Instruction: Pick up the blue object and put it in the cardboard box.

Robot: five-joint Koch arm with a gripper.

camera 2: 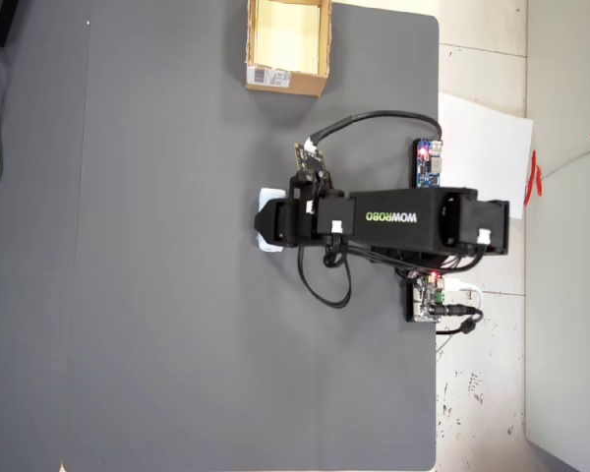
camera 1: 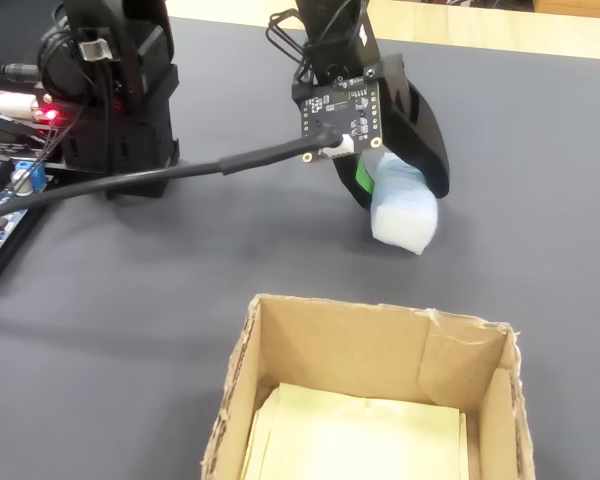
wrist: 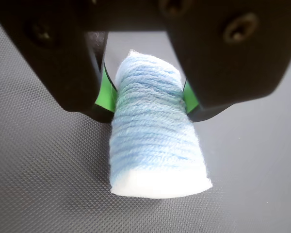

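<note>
The blue object (wrist: 155,141) is a pale blue block wound with yarn and has a white end. My gripper (wrist: 148,99) is shut on it, and green pads (wrist: 105,94) press both its sides. In the fixed view the blue object (camera 1: 405,210) hangs tilted out of the gripper (camera 1: 400,185), its lower end at or just above the dark mat. The cardboard box (camera 1: 370,350) stands open in the foreground, apart from the block. The overhead view shows the cardboard box (camera 2: 280,79) at the mat's top edge. The blue object (camera 2: 265,224) is mid-mat under the gripper (camera 2: 273,222).
The arm's black base (camera 1: 115,90) and a thick cable (camera 1: 180,170) occupy the left of the fixed view. Circuit boards (camera 2: 430,162) sit at the mat's right edge in the overhead view, beside a white sheet (camera 2: 487,147).
</note>
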